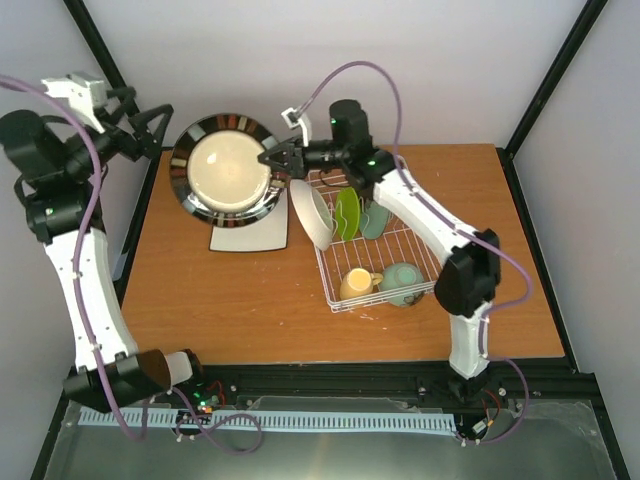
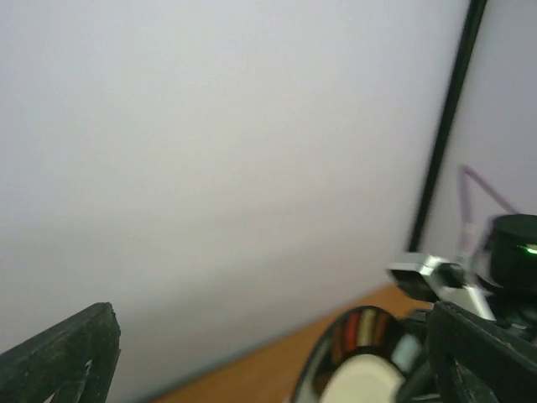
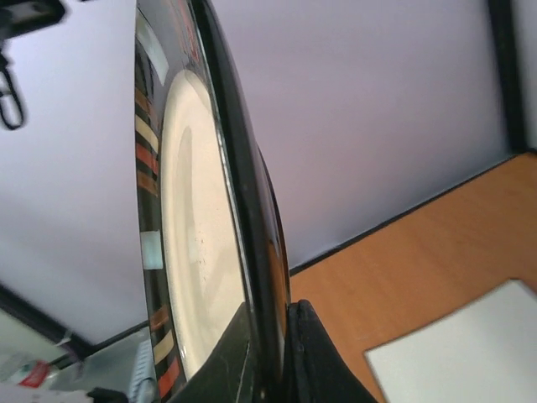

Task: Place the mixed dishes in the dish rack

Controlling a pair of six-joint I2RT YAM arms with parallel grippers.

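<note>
My right gripper (image 1: 272,158) is shut on the right rim of the dark striped-rim plate (image 1: 225,168) and holds it tilted above the table's back left. In the right wrist view the fingers (image 3: 315,361) pinch the rim of this plate (image 3: 201,235). My left gripper (image 1: 150,125) is open, just left of the plate and not touching it; the plate shows low in the left wrist view (image 2: 361,365). The square white plate (image 1: 250,232) lies on the table under it. The white wire dish rack (image 1: 425,262) holds the white petal plate (image 1: 312,213), lime plate (image 1: 347,212), teal plate (image 1: 375,220), yellow mug (image 1: 357,283) and mint bowl (image 1: 402,281).
The wooden table (image 1: 220,300) ends at black frame rails. White walls stand close behind and on both sides. The square white plate also shows in the right wrist view (image 3: 470,353).
</note>
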